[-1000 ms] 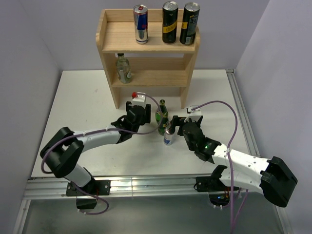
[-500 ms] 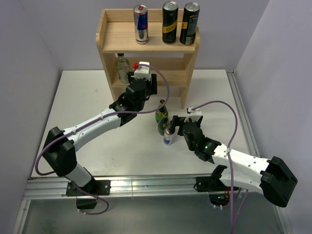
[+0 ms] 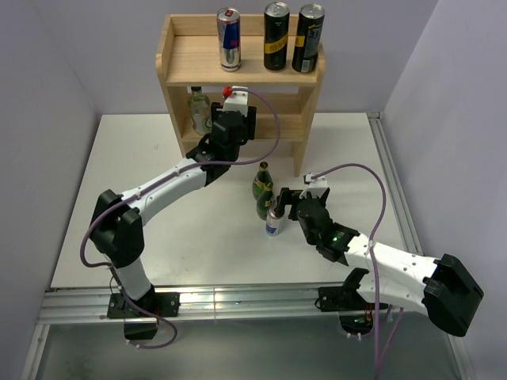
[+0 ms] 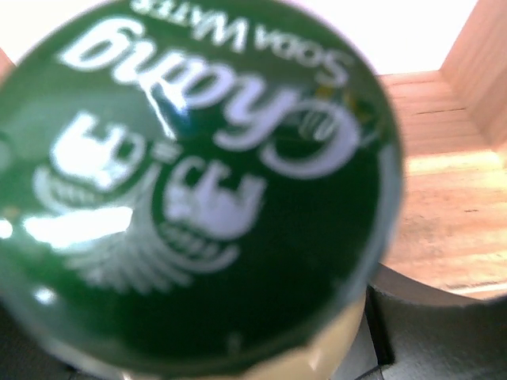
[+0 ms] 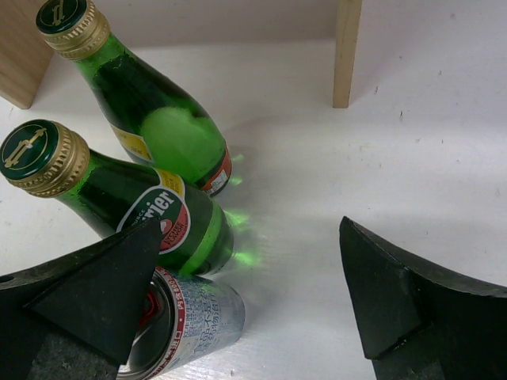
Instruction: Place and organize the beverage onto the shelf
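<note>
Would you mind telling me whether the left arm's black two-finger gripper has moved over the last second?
Yes. The left gripper has moved away over the white table, right up to the lower tier of the light-wood shelf.

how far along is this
Done: three cans atop the shelf, a clear bottle below. In hand: left claw holds a Chang soda water bottle at the lower tier. Left: two Perrier bottles and a silver can by the open right claw.

— Where does everything stand?
— Three cans (image 3: 276,36) on the shelf (image 3: 178,59) top, one bottle (image 3: 199,109) on its lower board, left. Before the shelf, on the table (image 3: 142,158): two bottles (image 3: 262,180), then a can (image 3: 273,222) beside my right claw (image 5: 253,237).
</note>
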